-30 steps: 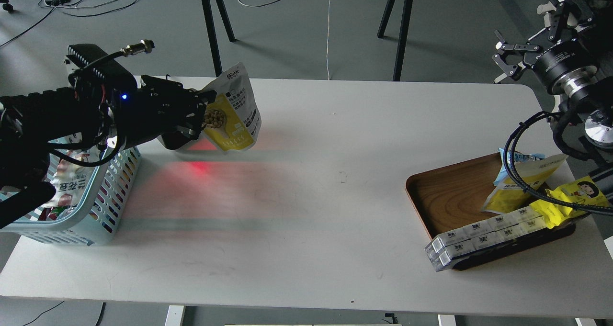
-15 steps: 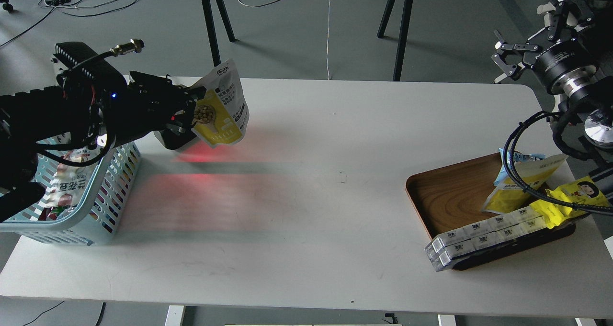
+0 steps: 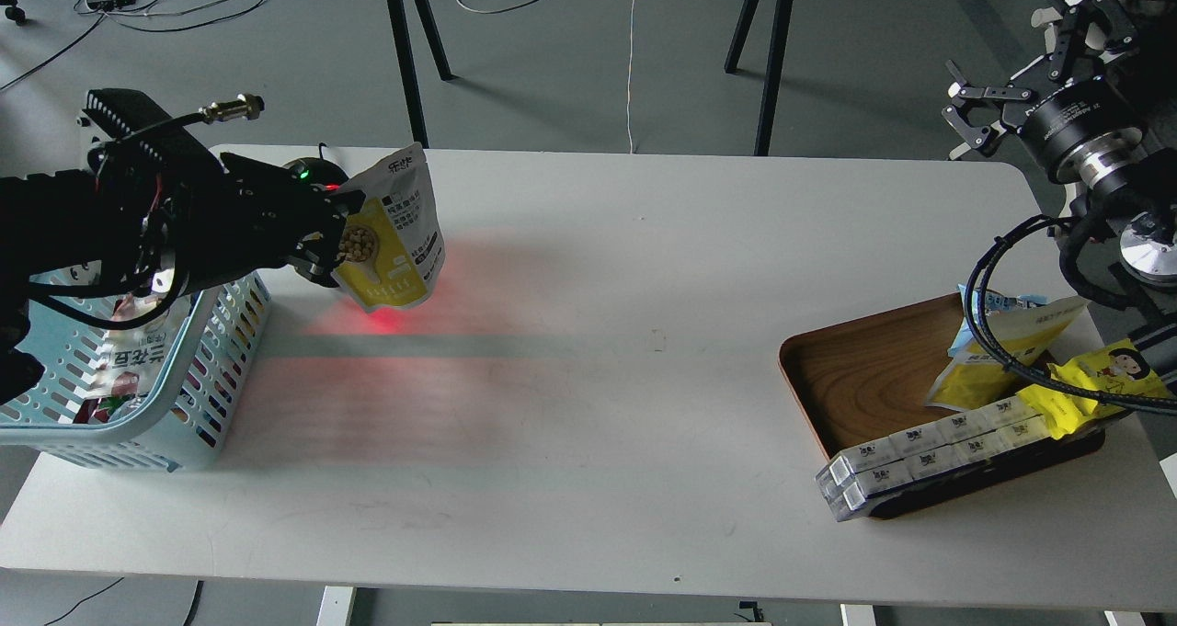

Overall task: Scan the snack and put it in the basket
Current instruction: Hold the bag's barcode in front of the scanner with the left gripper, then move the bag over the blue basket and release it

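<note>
The snack [image 3: 394, 231], a pouch with a white top and a yellow bottom picturing beans, hangs tilted above the table at the left. My left gripper [image 3: 333, 226] is shut on the pouch's left edge and holds it just right of the light blue basket [image 3: 207, 382]. A black scanner [image 3: 311, 170] with a green light sits behind the pouch; red light falls on the table under it. My right gripper [image 3: 970, 111] is open and empty, high at the far right above the table's edge.
A wooden tray [image 3: 864, 369] at the right holds a similar yellow-and-white pouch [image 3: 998, 355], a bright yellow packet with a cartoon face [image 3: 1099, 378] and white boxes [image 3: 929, 451]. The basket holds a white-and-red packet [image 3: 124, 364]. Black cables hang by the tray.
My left gripper has carried the pouch left and slightly down, closer to the basket. The scanner's top now shows with a green light. The right arm has barely moved.
</note>
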Controlling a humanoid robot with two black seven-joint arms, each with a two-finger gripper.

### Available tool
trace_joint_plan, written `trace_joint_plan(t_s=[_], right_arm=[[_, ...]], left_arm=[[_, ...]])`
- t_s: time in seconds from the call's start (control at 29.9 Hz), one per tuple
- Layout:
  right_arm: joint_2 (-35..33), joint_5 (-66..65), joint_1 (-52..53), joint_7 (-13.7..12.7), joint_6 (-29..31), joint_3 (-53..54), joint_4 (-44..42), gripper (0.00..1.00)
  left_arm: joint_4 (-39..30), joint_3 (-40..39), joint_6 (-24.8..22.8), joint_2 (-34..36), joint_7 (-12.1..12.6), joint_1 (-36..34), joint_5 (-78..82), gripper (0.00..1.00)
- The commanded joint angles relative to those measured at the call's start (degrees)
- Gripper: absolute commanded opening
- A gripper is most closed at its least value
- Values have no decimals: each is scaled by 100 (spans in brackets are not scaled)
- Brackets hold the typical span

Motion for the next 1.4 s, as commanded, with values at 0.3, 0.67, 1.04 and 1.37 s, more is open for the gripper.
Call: trace_joint_plan(t_s=[0.3,0.67,1.04,1.37], right_arm=[[9,0,-9,0,-4,0,-10,99],[9,0,0,8,5,0,-10,99],[70,0,9,8,5,0,8,99],[79,0,9,8,5,0,17,99]], left_arm=[[0,1,-346,-15,-10,-365,8,0],[0,-8,-527,-77,-27,-795,79,0],[351,-105,-527,1038,-844,-1797,53,0],[914,18,-320,2454,-1609,-1772,-563,0]])
